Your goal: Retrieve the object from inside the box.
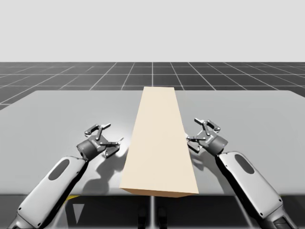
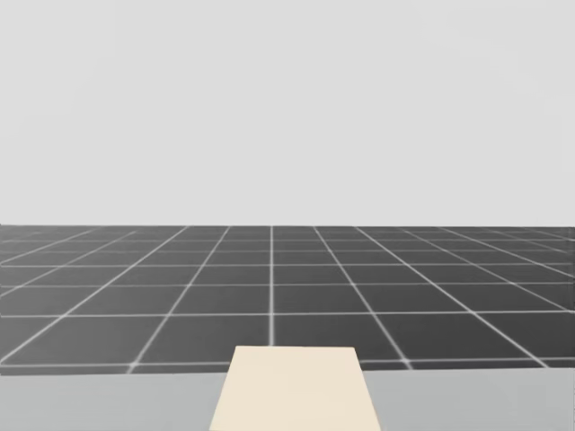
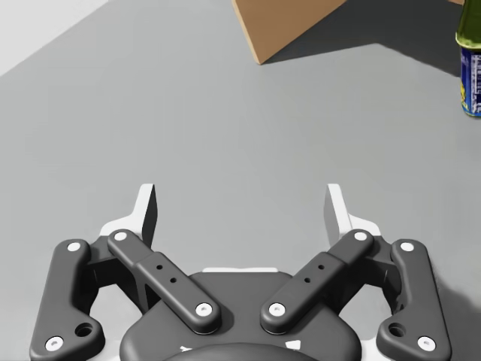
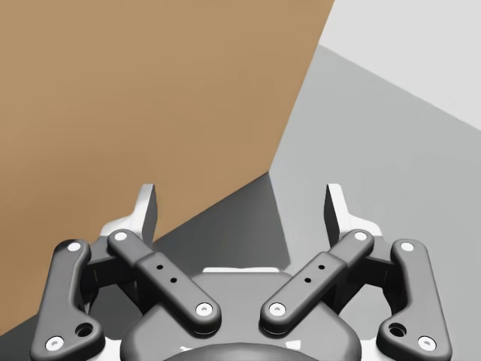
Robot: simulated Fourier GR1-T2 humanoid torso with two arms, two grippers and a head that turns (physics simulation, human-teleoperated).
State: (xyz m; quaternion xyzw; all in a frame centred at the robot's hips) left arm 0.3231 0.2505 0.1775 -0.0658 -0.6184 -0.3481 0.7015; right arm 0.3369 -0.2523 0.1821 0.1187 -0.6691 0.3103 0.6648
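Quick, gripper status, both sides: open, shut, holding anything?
Left gripper: open, empty, over the grey table.
Right gripper: open, empty, beside the long tan cardboard box.

Box [image 1: 159,143] lies mid tabletop [image 1: 57,119], front to back. My L end effector [image 1: 110,134] sits left of it, R end effector [image 1: 198,131] just right. Bottle [image 3: 471,68] stands ahead of L, near box corner.

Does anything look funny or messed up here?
Nothing is spilled or broken. The long tan box lies straight on the table between my open left claw and right claw. Its near end seems to poke slightly past the table's front edge. A green bottle stands upright near it.
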